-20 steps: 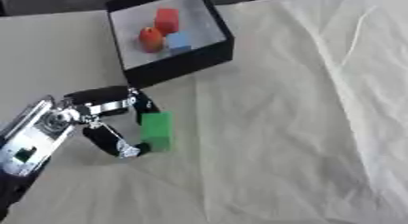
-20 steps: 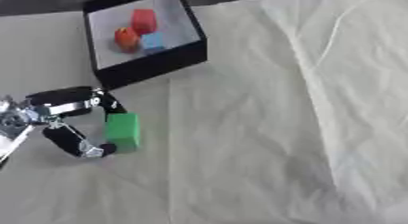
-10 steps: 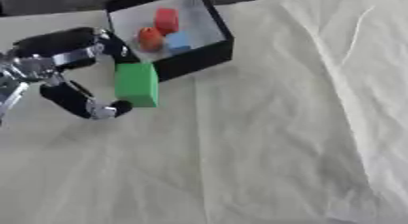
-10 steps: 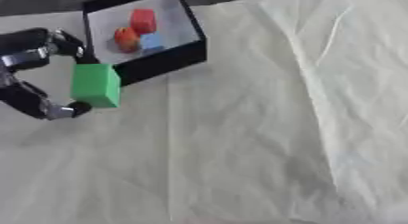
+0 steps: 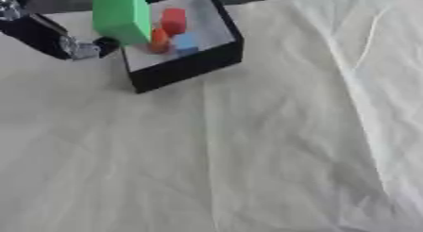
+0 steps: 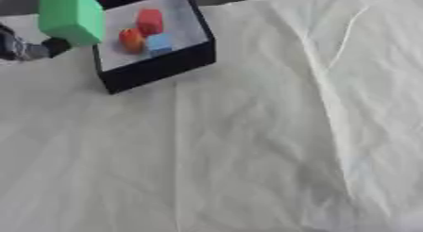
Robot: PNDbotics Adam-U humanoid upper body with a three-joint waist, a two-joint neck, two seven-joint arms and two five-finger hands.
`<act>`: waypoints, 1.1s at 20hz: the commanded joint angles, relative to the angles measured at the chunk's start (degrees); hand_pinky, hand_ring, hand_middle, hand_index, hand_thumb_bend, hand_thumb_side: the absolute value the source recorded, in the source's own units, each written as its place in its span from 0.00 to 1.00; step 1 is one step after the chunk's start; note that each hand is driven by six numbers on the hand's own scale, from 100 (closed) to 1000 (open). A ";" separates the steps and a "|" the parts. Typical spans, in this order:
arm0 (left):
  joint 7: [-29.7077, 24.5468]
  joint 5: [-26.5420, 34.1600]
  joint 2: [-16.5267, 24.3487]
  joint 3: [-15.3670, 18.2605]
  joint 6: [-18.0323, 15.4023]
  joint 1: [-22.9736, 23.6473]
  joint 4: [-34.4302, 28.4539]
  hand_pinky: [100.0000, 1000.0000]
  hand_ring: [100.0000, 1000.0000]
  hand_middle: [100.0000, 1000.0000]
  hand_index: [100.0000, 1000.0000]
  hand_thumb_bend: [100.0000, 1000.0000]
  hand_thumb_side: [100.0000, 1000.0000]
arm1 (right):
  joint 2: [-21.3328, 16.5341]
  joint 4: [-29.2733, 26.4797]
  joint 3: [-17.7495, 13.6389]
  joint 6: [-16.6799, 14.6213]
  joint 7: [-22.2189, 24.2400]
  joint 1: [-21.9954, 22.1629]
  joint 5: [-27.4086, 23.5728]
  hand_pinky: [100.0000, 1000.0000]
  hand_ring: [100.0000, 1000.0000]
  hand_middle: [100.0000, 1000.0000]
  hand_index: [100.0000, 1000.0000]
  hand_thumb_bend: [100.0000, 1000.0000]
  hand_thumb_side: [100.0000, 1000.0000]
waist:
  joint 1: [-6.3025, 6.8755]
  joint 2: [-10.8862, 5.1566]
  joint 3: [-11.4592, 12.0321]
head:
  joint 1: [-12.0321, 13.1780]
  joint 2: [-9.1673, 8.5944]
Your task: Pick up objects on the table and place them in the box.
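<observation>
At top left: left hand [image 5: 58,35]; fingers curled round the green block [image 5: 122,15], carrying it in the air
Green block: over the black box's [image 5: 190,66] left wall
Box contents: red, orange, blue pieces
Right hand: out of sight

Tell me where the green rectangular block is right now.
The green rectangular block is at the upper left of the left eye view, held up by the left robot hand over the left edge of the black box.
</observation>
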 commanded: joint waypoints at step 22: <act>-8.71 -10.09 -14.64 13.95 -7.88 -14.67 29.24 0.76 0.57 0.39 0.64 0.00 0.03 | -0.01 -1.03 0.25 -0.22 1.54 -5.43 -0.34 1.00 0.73 0.62 0.76 0.00 0.48 | -1.88 4.03 -4.61 | 5.65 -5.32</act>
